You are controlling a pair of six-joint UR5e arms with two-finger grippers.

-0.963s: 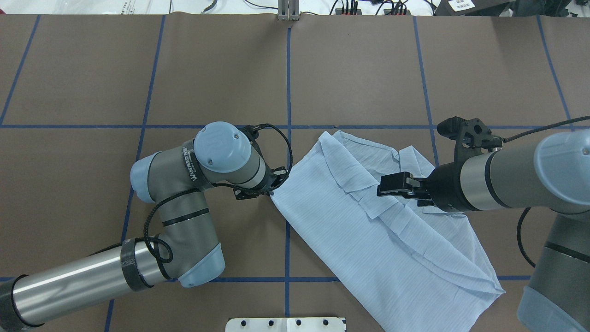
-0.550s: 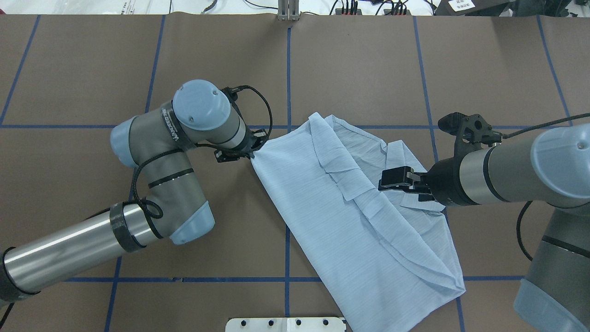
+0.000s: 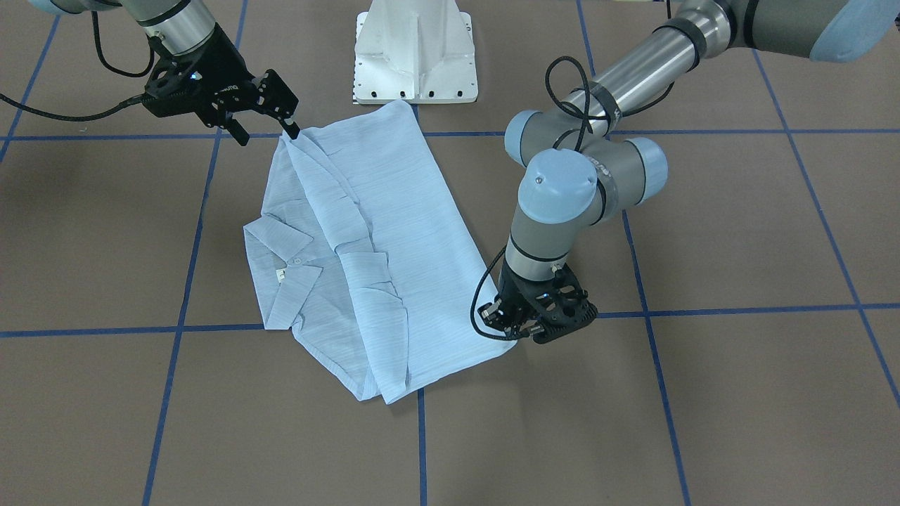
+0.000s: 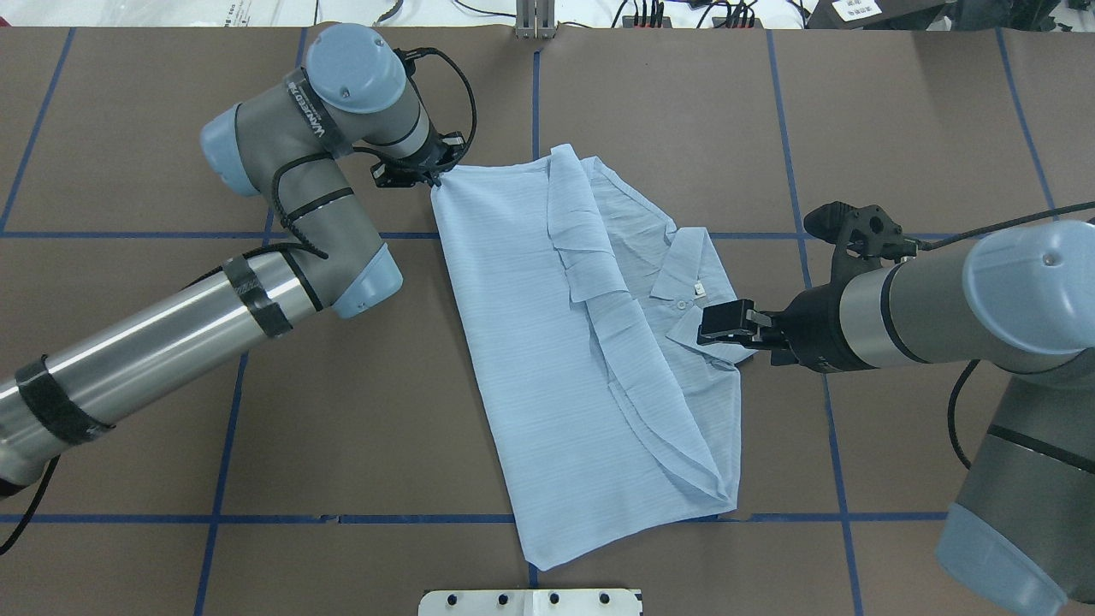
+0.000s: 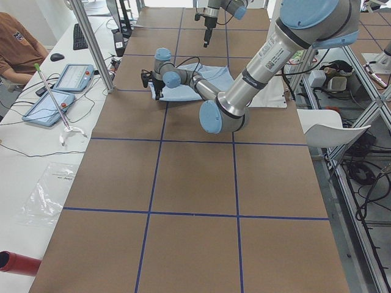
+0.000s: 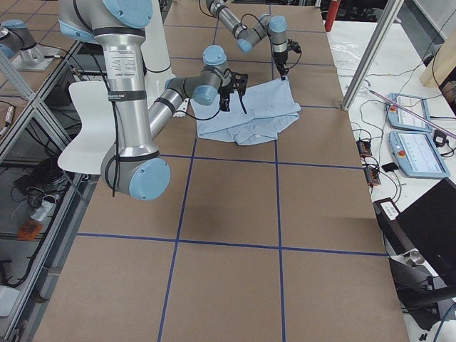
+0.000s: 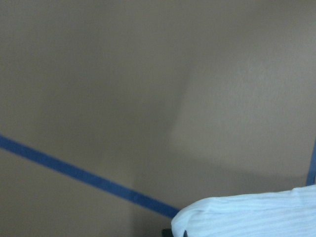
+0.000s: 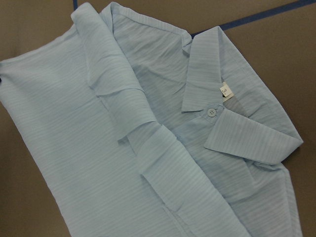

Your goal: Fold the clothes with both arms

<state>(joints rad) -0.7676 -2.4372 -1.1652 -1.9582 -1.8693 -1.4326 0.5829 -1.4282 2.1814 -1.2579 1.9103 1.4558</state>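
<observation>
Jaws on left arm [image 4: 171, 334] pinch shirt [image 4: 530, 342]; right arm [image 4: 924, 316] jaws gape above collar [image 4: 684, 261].

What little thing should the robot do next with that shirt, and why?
Probably keep drawing the shirt's far corner away with the left end effector, then let go: the pull is turning the shirt straighter, while the right end effector hangs open above it, gripping nothing.
</observation>
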